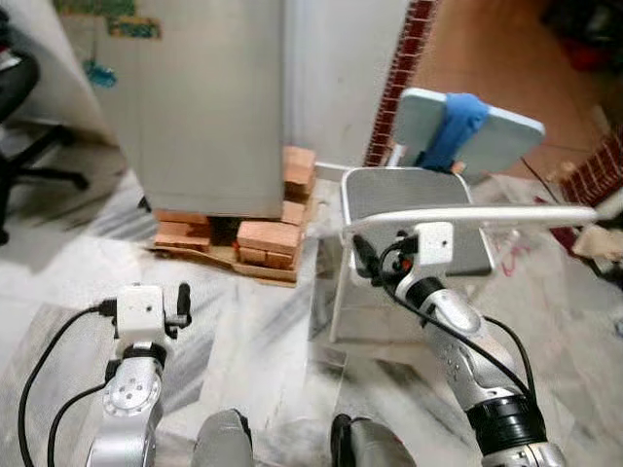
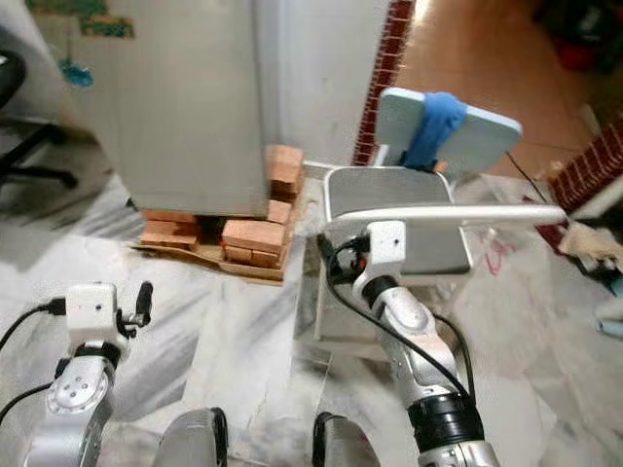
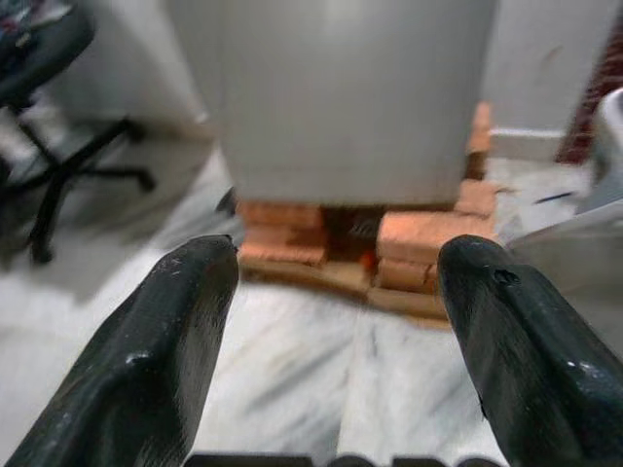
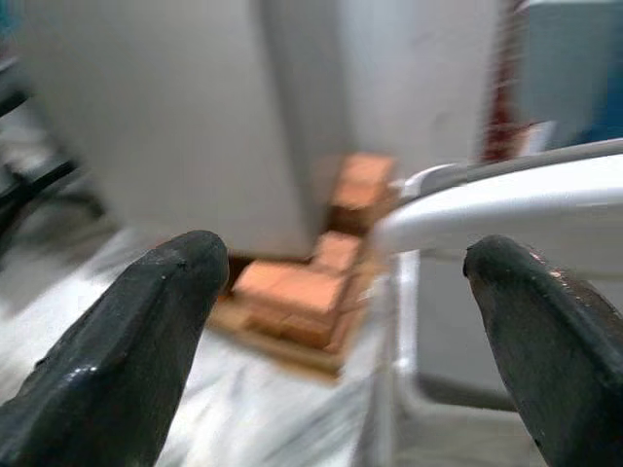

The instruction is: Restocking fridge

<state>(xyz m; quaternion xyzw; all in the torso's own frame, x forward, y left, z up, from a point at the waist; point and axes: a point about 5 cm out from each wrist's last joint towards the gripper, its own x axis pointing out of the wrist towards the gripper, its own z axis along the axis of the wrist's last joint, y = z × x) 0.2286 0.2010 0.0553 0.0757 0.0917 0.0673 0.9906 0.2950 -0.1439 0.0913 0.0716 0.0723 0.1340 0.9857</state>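
Here, in your head views, the grey fridge (image 1: 200, 107) stands shut on a stack of bricks (image 1: 268, 238), ahead of the left gripper (image 1: 181, 303) and well apart from it. The right gripper (image 2: 336, 255) sits at the near end of a white chair's backrest (image 2: 458, 215); the chair (image 1: 419, 204) stands beside the fridge on the marble floor (image 1: 253, 331).

In your left wrist view, the fingers (image 3: 165, 341) are spread wide, with the fridge and bricks framed between them.

In your right wrist view, the fingers (image 4: 136, 341) are also wide apart, holding nothing, the backrest (image 4: 487, 209) between the tips and nearer the one finger.
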